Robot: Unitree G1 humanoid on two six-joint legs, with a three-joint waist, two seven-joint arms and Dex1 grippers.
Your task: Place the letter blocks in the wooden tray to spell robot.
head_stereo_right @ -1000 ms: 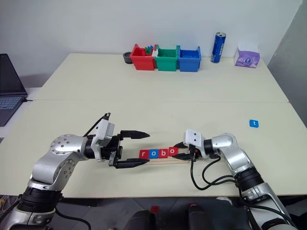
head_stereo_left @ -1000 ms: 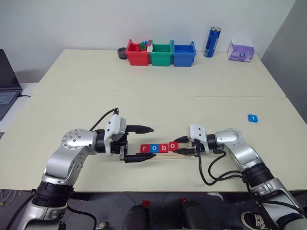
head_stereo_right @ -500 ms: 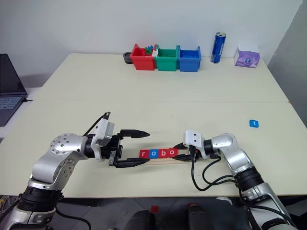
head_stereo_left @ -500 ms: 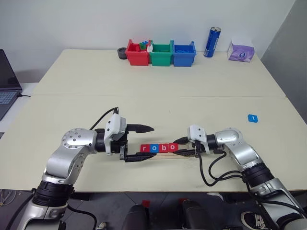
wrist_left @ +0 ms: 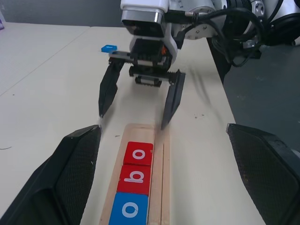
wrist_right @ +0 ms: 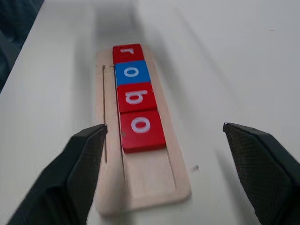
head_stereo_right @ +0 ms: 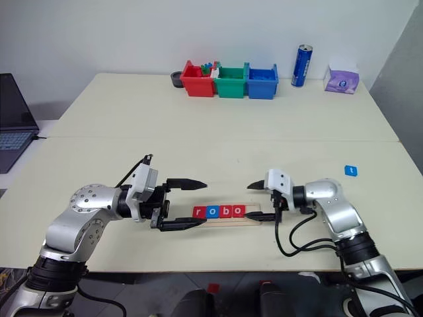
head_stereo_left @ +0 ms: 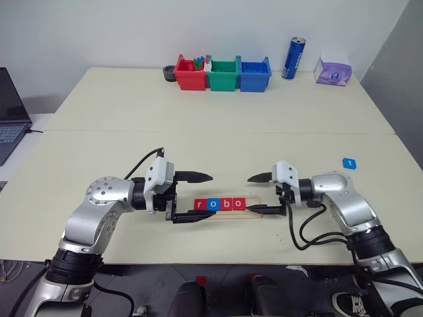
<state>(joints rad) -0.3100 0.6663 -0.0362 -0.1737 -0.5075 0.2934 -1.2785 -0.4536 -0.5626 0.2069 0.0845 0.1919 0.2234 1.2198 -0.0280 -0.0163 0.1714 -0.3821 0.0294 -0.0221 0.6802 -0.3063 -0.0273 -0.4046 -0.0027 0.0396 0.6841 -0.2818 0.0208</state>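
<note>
The wooden tray [head_stereo_left: 254, 205] lies near the table's front edge. In it sit letter blocks in a row reading r [wrist_right: 126, 53], o [wrist_right: 132, 72], b [wrist_right: 136, 97], o [wrist_right: 141, 124]; the second is blue, the others red. The tray's right end [wrist_right: 150, 176] is bare. A blue t block [head_stereo_left: 348, 162] lies apart at the far right of the table. My left gripper [head_stereo_left: 211, 197] is open, its fingers straddling the tray's left end. My right gripper [head_stereo_left: 250, 195] is open and holds nothing, its fingertips on either side of the tray's right end, a little off the last o.
Red [head_stereo_left: 190, 72], green [head_stereo_left: 222, 74] and blue [head_stereo_left: 254, 72] bins stand in a row at the table's far edge, with a blue can [head_stereo_left: 291, 58] and a purple tissue pack [head_stereo_left: 332, 69] to their right. A laptop [head_stereo_left: 10, 112] sits at the far left.
My right gripper has opened, let go of the last red o block and drawn back to the right and slightly up. The block stays in the tray. My left gripper has kept still.
</note>
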